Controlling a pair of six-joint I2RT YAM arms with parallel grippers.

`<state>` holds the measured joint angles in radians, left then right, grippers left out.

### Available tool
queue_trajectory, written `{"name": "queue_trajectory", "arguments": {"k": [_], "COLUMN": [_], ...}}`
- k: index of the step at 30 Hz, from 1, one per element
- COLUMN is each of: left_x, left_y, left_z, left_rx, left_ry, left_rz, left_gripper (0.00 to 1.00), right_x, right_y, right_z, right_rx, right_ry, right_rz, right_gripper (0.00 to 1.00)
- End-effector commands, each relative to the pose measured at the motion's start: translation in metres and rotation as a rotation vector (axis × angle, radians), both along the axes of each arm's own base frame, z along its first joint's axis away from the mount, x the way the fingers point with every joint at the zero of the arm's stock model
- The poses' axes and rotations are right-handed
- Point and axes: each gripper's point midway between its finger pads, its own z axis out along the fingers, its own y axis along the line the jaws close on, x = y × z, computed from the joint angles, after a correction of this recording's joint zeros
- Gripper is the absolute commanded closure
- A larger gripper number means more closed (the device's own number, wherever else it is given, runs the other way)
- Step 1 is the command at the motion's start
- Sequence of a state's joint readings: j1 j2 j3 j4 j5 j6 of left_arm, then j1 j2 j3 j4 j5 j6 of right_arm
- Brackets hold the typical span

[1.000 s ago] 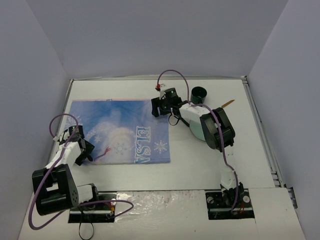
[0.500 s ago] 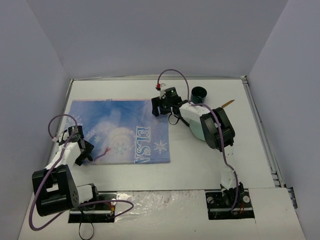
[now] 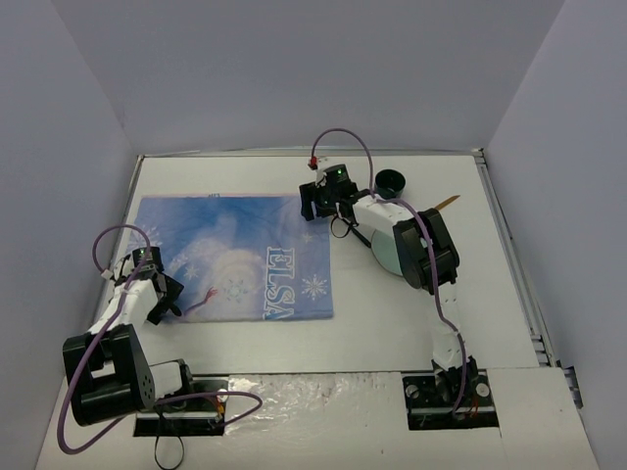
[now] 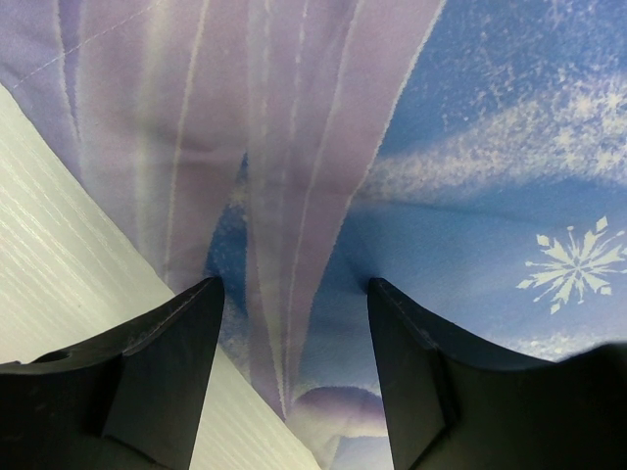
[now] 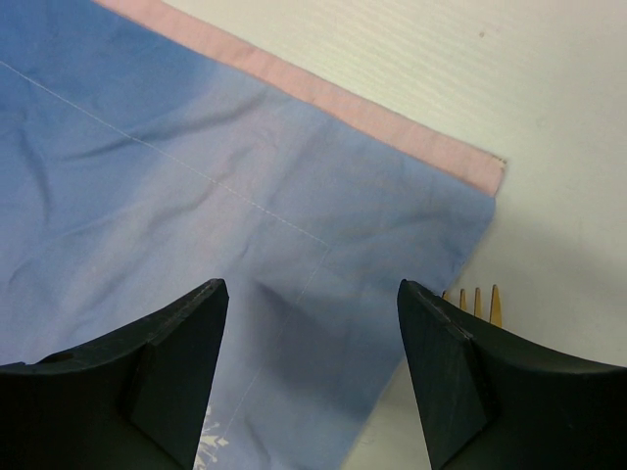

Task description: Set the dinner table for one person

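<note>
Well, both of my claws hang low over the dinner table, which spreads out beneath and all around them. It is a broad, flat, white rectangle with a thin metal rim along its far and right edges. Up close its surface shows a fine ribbed grain, pale and bare to the left of my left claw and beyond my right one.

My left claw stands open, its two dark fingers apart with nothing clamped between them. Straight below it lies the near left part of a blue placemat. Long lilac creases in the cloth run between my fingers, and a white snowflake sits off to the right.

My right claw is open too, gripping nothing. It hovers over the mat's far right corner, where a pink border edges the blue. Just past my right finger, wooden fork tines peek out on the white top beside the cloth.

To the right of that claw stands a dark cup. Farther right lies a wooden handle. A teal plate shows under my right forearm, behind the claw.
</note>
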<state>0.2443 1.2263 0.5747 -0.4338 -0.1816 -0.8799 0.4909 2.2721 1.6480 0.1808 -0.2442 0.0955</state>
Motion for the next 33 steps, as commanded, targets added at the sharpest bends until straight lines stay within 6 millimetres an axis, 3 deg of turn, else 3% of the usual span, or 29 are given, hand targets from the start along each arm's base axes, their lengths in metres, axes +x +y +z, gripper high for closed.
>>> {"name": "queue_trajectory", "arguments": {"k": [1,4,7,10,16,25,33], "left_x": [-0.024,-0.022,-0.021,-0.022,-0.022,-0.025,-0.029], "left_y": [-0.01,-0.01,-0.012,-0.013,-0.013,-0.014,-0.014], "left_z": [-0.02,-0.019,-0.02,-0.023,-0.024,-0.027,-0.028], "left_rx": [-0.059,-0.064,-0.072,-0.079,-0.078,-0.087,-0.089], "left_ry": [0.079,0.069,0.065,0.064,0.068,0.085,0.101], "left_rz": [0.023,0.02,0.021,0.024,0.025,0.029,0.034], "left_gripper": [0.44,0.44,0.44,0.44,0.44,0.43,0.44], "right_x": [0.011,-0.006,-0.026,-0.045,-0.06,-0.043,-0.017], "right_y": [0.031,0.064,0.097,0.125,0.155,0.148,0.113], "right_z": [0.101,0.123,0.126,0.112,0.086,0.042,0.012], "right_rx": [0.107,0.157,0.201,0.214,0.256,0.249,0.229], "right_ry": [-0.184,-0.206,-0.186,-0.149,-0.09,-0.042,-0.006], "right_rz": [0.08,0.168,0.247,0.298,0.331,0.298,0.223], "right_gripper": [0.33,0.33,0.33,0.33,0.33,0.33,0.32]}}
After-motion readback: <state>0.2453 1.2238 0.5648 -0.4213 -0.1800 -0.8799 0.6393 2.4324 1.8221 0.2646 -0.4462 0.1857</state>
